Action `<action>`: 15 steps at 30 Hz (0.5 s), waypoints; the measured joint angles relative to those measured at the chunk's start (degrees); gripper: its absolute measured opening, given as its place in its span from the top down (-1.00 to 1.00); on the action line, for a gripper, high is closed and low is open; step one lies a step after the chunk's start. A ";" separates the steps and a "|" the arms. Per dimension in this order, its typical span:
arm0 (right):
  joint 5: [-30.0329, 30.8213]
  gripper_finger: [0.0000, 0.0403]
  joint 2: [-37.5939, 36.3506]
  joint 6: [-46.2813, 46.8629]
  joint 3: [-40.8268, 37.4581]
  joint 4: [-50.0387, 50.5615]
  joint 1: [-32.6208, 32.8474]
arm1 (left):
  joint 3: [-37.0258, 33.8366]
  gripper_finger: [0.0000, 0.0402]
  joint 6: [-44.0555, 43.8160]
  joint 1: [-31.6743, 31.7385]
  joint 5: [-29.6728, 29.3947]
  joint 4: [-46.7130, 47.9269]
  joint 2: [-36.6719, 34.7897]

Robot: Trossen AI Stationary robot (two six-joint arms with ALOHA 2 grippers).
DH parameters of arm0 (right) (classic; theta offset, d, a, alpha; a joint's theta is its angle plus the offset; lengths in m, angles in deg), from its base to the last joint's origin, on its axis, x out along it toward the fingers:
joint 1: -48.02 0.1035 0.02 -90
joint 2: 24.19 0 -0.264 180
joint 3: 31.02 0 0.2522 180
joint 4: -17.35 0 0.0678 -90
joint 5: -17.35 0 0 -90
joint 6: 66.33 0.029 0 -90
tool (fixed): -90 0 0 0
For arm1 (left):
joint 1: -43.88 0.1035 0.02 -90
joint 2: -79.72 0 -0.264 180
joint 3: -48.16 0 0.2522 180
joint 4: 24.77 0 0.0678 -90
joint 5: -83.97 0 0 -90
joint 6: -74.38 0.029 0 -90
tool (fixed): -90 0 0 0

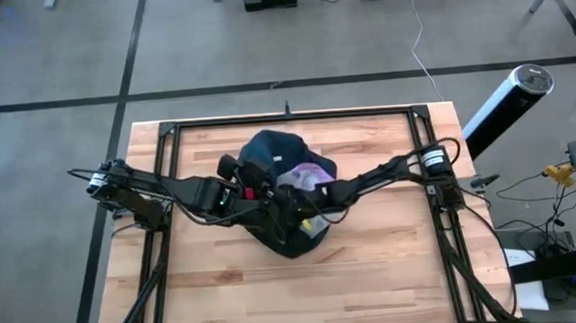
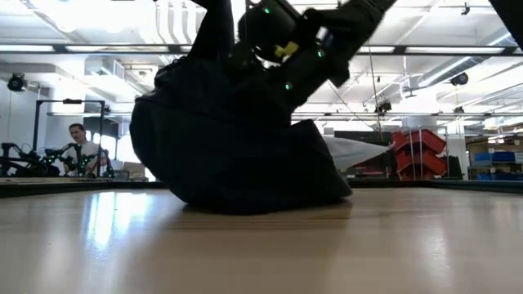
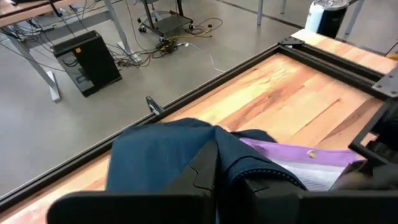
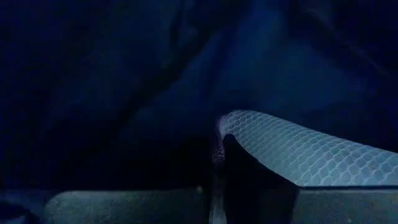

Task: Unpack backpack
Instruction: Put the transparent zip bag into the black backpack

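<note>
Dark backpack point(image 4: 112, 81) fabric closes around my right gripper point(image 1: 307, 218) on every side, with a mesh pouch point(image 4: 305, 152) pressed just beside its fingers. Ahead of my left gripper point(image 3: 217, 180), bunched fabric blocks; beyond it the table point(image 3: 298, 99) lies open.

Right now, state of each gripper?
Left gripper: closed on backpack fabric.
Right gripper: inside the backpack, beside a mesh item; cannot be told.

My two arms are showing dark, jointed links trailing black cables, with small green lights glowing near one wrist.
</note>
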 joint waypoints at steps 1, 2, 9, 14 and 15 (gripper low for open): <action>-0.04 0.91 -0.39 -1.44 1.06 2.00 0.21 | -0.16 0.97 -0.32 0.02 -0.01 -0.01 0.00; -0.02 0.86 -0.86 -2.27 2.09 3.78 0.31 | -0.22 0.97 -0.61 0.07 -0.06 0.10 0.01; -0.14 0.28 -5.28 -4.17 7.08 17.08 -0.30 | -0.28 0.97 -0.33 0.11 -0.55 1.89 -0.26; -0.13 -0.10 -8.93 -3.71 8.62 31.27 -1.15 | -0.37 0.97 -0.36 0.28 -0.68 2.75 -0.22; -0.03 -0.14 -9.94 -3.25 8.69 34.89 -1.26 | -0.40 0.97 -0.36 0.28 -0.68 2.99 -0.22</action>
